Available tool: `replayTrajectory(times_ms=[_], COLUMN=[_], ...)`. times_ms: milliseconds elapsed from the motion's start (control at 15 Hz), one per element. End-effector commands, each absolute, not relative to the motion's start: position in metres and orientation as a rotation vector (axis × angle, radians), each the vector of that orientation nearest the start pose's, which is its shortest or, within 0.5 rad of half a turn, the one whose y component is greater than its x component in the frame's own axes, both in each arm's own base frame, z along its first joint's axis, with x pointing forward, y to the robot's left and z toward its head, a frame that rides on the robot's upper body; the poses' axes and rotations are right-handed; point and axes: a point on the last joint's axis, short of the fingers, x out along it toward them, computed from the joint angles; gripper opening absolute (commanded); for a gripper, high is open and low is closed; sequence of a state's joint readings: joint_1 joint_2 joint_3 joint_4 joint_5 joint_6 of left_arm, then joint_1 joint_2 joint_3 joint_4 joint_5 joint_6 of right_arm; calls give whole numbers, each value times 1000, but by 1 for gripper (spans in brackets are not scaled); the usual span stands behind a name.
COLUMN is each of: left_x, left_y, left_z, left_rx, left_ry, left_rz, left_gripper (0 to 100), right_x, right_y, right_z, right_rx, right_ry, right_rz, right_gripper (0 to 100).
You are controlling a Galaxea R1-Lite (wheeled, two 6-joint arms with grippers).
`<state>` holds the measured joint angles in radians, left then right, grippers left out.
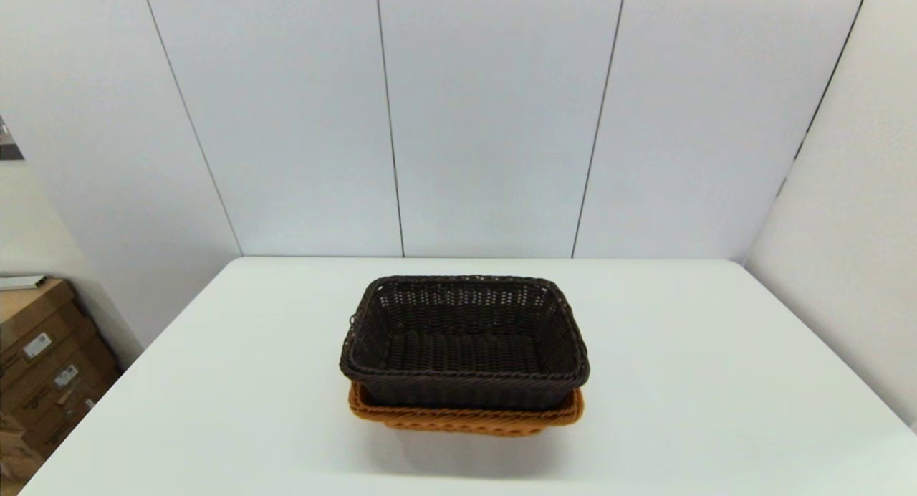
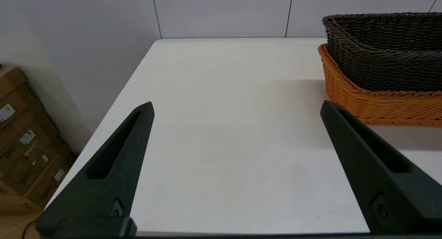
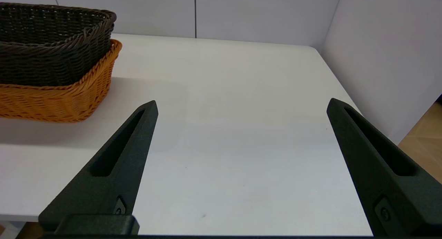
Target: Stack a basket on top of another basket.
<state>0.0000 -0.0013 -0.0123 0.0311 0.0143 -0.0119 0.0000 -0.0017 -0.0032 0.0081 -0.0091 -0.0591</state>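
Dark basket [image 1: 464,342], near-black open weave w/ braided rim, sits nested in the orange-tan basket [image 1: 466,418], nothing inside it. Both stand mid-desk [image 1: 716,381]. Left pincer [image 2: 236,107] hovers low over the desk's near edge, left of the baskets, fingers wide, holding nothing. Right pincer [image 3: 241,106] likewise on the baskets' right, wide, holding nothing. Cardboard boxes [image 1: 43,360] beyond the desk's left edge.

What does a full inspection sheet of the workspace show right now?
Surface: white table, bare around the stack.
Job's things: dark basket nested inside the orange-tan basket, upright, mid-table.
Clutter: nothing seen.
Grippers: left pincer open, at the table's near edge, left of the stack, holding nothing; right pincer open, to the stack's right, holding nothing.
Cables: nothing seen.
Surroundings: white panel walls; cardboard boxes on the floor at left.
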Motion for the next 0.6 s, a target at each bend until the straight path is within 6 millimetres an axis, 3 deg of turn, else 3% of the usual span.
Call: replayTrajectory(times_ms=[67, 600], left_x=[-24, -24], left_y=[0, 0], left_z=[76, 76], left_rx=[-12, -12], left_ry=[17, 18], left_rz=[14, 14], left_gripper=[100, 100], right_x=[-23, -23], right_y=[0, 0], right_z=[76, 76], right_rx=[-57, -49], right_ry=[3, 3], right_rz=[-9, -9], right_gripper=[100, 100])
